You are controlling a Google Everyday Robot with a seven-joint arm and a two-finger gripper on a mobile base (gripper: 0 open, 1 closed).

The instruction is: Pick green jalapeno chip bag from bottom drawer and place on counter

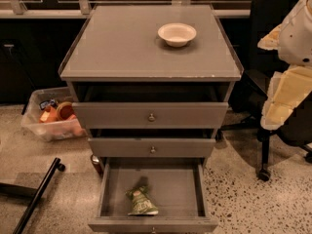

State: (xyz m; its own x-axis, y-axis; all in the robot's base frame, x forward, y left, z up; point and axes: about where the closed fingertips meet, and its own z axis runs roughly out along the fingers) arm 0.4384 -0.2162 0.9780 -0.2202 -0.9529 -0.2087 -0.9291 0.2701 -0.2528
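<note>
While right of counter (122,48), held gripper (282,106) well apart from green jalapeno chip bag (141,201) in open bottom drawer (168,186); could not tell grip.

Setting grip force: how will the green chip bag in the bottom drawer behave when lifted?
The green jalapeno chip bag looks wrinkled, so probably floppy and light. Lying crumpled, it should not roll. The gripper is at the right edge.

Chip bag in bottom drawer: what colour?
Chip bag is green, pale patches; camera view. Gripper in frame, arm at right.
</note>
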